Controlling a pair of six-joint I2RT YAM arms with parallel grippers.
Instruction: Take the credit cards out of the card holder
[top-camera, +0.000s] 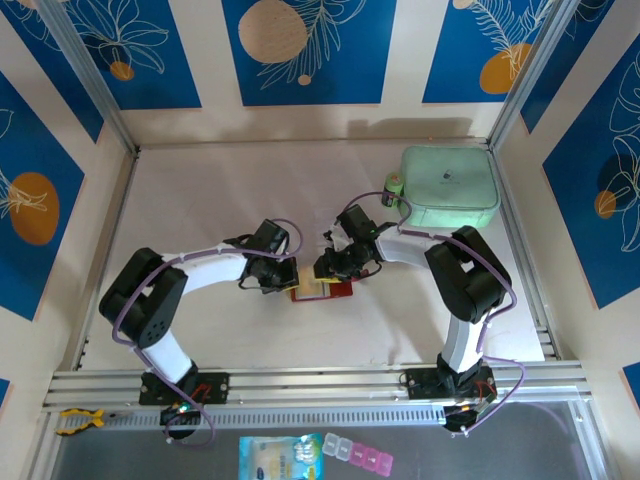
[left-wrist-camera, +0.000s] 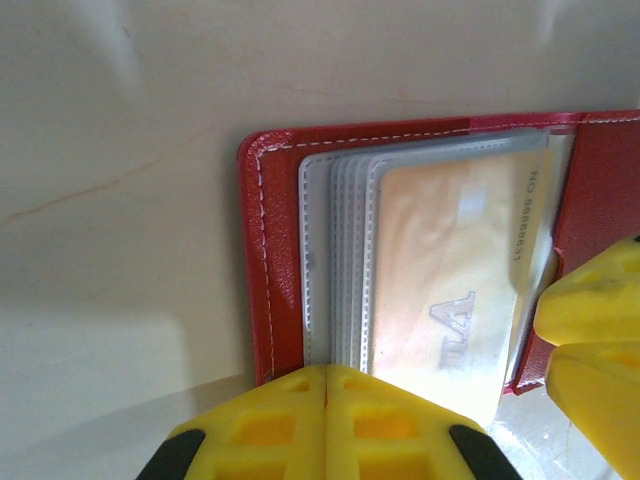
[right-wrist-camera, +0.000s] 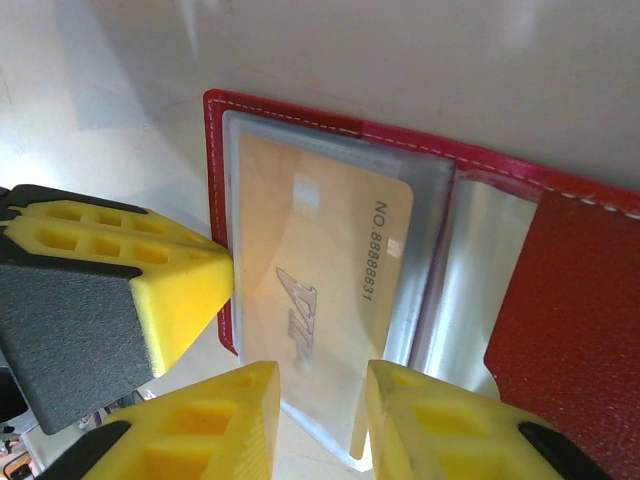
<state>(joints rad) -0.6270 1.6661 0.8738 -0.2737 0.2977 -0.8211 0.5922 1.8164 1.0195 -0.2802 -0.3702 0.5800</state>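
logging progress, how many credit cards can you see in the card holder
1: a tan-gold credit card in the top clear pocket of the open card holder. Pockets stacked beneath may hide more.

Bright even light — soft shadows, close-ups hazy.

Readable text: one number on the credit card, and little else I can make out from here.

On my right wrist feed, the tan-gold credit card (right-wrist-camera: 320, 290) sits behind a clear pocket of the red card holder (right-wrist-camera: 570, 330). It carries "NO" and a run of eights ending in 31 along one edge, and beside that a slanted grey logo whose letters I cannot read. My left wrist feed shows the same number on the card (left-wrist-camera: 450, 290), blurred by the plastic. From the top camera, the mint green case (top-camera: 450, 185) has a small dark mark and the packet (top-camera: 280, 460) has print, both too small to read.
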